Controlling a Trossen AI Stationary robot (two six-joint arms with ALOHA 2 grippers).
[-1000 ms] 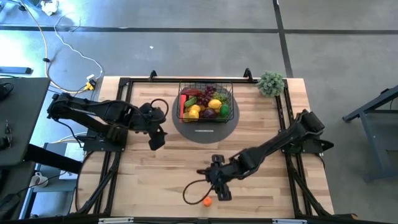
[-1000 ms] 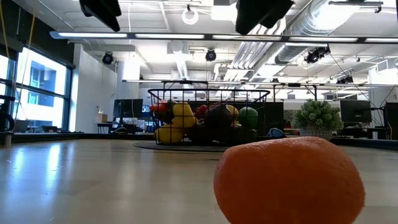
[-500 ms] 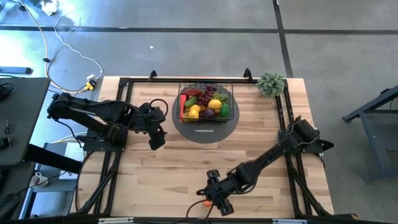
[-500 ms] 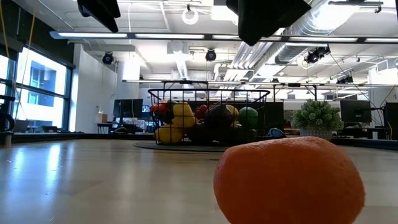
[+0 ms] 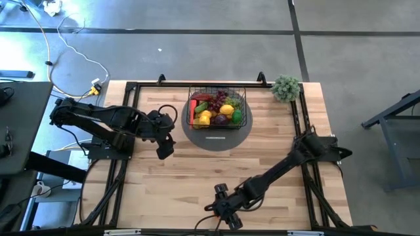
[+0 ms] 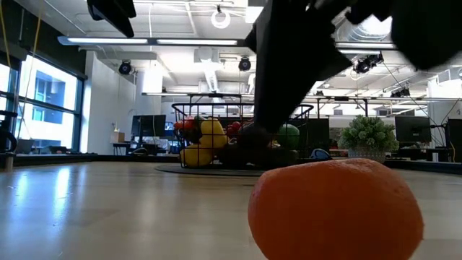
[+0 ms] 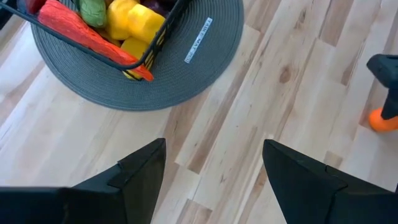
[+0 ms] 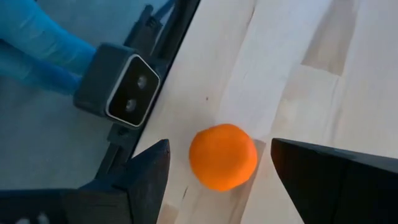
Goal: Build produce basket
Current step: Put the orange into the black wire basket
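High view: basket sits on a round grey mat at the far middle of the wooden counter, filled with produce. Potted plant at the far right corner. Left pincer hangs just left of the mat. Right pincer is stretched down to the counter's near edge; the orange fruit is covered by it here.

Low view: orange fruit rests on the counter, very close to the lens. A dark arm section looms above it. Basket behind, on the mat, with yellow, red, purple and green pieces inside; plant to its right.

Left wrist view: left pincer spread wide, nothing between the fingers, bare wood below. Mat and a basket corner ahead, red chili and yellow pieces inside.

Right wrist view: right pincer spread wide, fingers on either side of the orange fruit, not touching it. Fruit lies on the counter near its edge, beside a small grey camera.
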